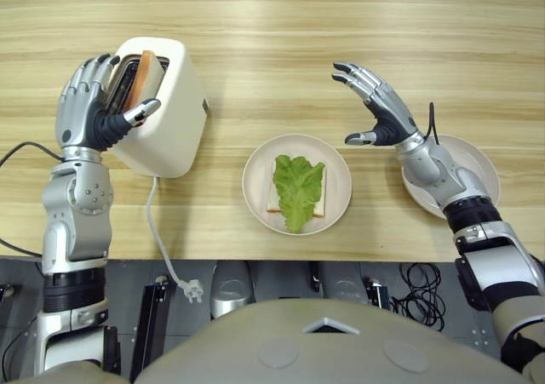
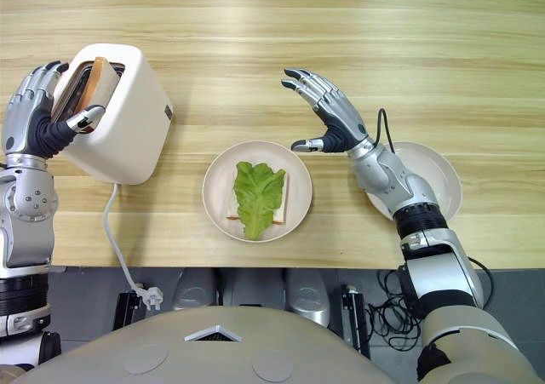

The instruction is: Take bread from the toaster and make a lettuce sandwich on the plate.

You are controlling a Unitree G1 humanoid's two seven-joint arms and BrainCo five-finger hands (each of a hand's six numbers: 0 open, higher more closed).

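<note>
Holding open left hand [image 1: 89,103] beside bread slice [image 1: 152,71] standing in toaster [image 1: 174,133], holding right hand [image 1: 379,107] spread open above table, near plate [image 1: 254,180] carrying lettuce [image 1: 298,188] over bread.

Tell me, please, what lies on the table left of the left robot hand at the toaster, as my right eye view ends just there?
Observer: A black cable runs over the wood from the picture's left edge to the wrist of the left robot hand.
Operator: Thank you. Is anything else near that forearm lower down?
Observer: Yes, a second dark cable comes in beside the forearm, near the table's front edge; whether it rests on the wood, I cannot tell.
Operator: Does either cable touch the toaster?
Observer: No; the arm lies between both cables and the toaster.
</note>
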